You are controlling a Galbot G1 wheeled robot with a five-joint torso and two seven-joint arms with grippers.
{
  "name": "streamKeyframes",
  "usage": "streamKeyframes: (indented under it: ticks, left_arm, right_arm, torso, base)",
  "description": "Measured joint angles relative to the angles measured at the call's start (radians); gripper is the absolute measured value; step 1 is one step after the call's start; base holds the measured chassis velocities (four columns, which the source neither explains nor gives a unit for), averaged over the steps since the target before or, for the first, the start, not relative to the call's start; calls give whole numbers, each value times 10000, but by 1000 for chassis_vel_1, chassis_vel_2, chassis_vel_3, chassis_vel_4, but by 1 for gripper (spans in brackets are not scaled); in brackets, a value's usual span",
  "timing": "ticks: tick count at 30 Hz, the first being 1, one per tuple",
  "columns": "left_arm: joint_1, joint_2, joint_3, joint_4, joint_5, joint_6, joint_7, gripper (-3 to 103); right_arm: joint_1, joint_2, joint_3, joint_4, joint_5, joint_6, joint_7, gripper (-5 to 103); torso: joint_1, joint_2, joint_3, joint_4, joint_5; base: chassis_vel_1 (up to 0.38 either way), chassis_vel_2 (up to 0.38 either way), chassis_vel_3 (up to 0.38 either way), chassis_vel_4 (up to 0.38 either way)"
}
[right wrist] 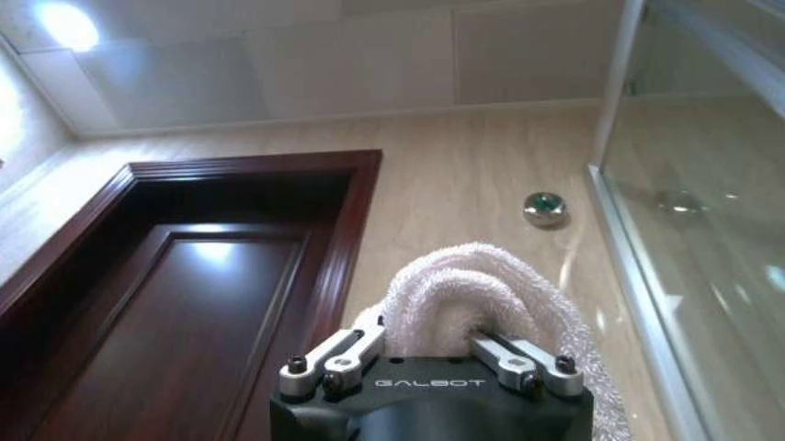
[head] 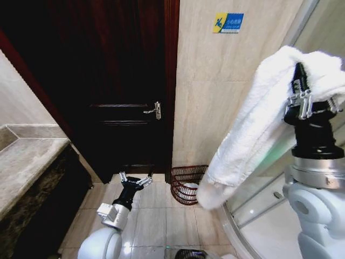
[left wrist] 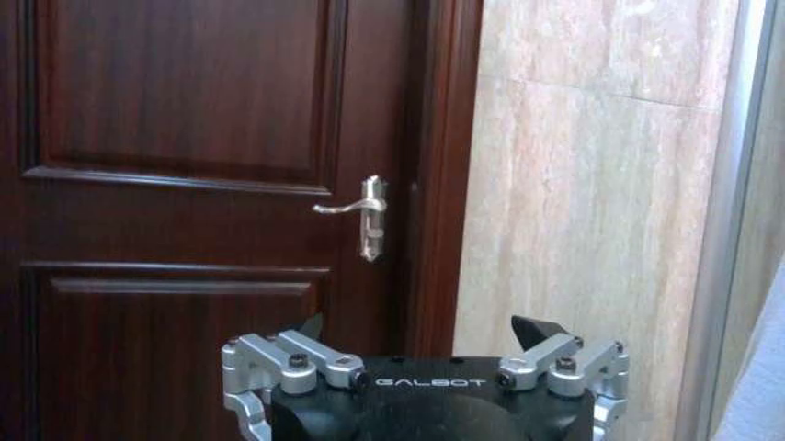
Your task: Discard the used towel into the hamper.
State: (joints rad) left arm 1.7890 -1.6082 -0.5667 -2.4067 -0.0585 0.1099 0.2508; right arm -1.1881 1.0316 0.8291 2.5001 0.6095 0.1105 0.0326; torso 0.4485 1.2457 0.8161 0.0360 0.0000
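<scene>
While the right gripper [head: 303, 86] is raised at the right edge of the head view, its jaws pinch a fold of the white towel [head: 253, 129], which drapes over it and hangs in a long band toward the lower middle of the frame. From the right wrist view the towel [right wrist: 472, 299] bulges as a looped fold between the closed-in fingers [right wrist: 331, 358], with the tiled wall and the top of the dark door frame behind it. Low in the centre of the head view sits the hamper [head: 186, 183], on the floor tiles against the beige wall just beside the dark wooden door [head: 108, 81]; the towel's lower end hangs in front of its right side. Near the lower left centre, the left gripper [head: 135, 180] points at the door with its jaws spread and nothing between them. Its wrist view shows the door handle [left wrist: 362, 213] ahead.
</scene>
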Motion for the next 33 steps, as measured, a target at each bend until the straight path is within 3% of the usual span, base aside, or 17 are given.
streamKeyframes:
  ticks: [13,33]
  left_arm:
    - [-2,5,-1,0,0,0,0,100]
    - [-2,0,-1,0,0,0,-1,100]
  right_arm:
    - [306,-58,-546,0,-159,43,-32,12]
    - [4027,-557,-1342,-1709,309,5,-276,12]
  torso:
    - [8,-1,4,2,0]
    - [8,-1,5,2,0]
  base:
    - [89,101,-75,-95]
    - [-7,-12,3,14]
